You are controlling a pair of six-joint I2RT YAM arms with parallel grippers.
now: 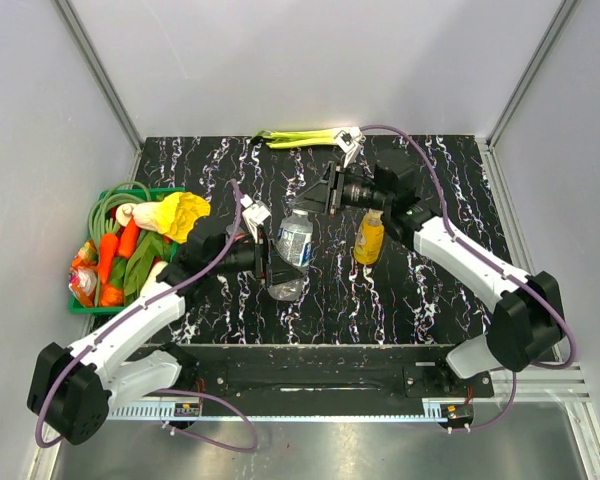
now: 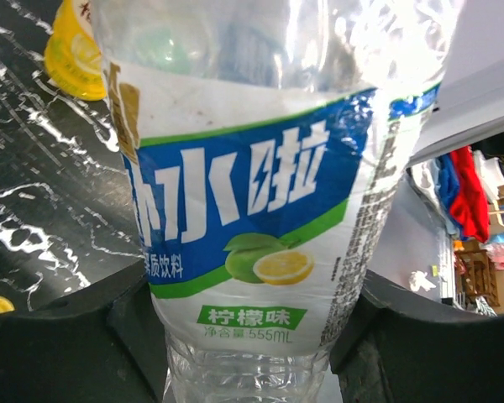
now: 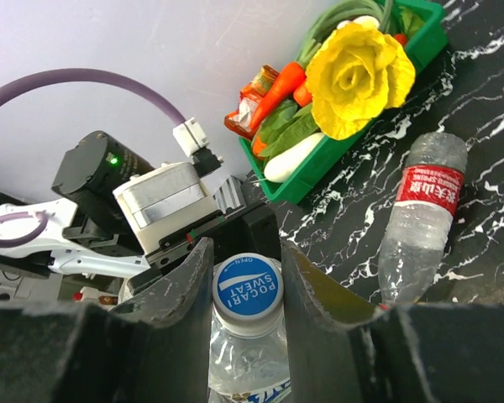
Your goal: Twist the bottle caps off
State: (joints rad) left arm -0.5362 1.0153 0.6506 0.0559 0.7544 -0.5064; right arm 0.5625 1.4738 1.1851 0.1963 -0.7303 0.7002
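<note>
over the middle of the counter (image 1: 200, 165), the left jaws clamp the blue-labelled bottle (image 2: 252, 210) round its body; the right jaws pinch its blue-white cap (image 3: 248, 288); the juice bottle (image 1: 368, 240) stands nearby

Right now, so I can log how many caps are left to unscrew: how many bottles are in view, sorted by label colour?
1 blue-green-labelled bottle, held by the left gripper, with the right gripper closed on its white-blue cap
1 red-labelled bottle, lying on the table
1 yellow-orange juice bottle, standing
Total: 3
</note>
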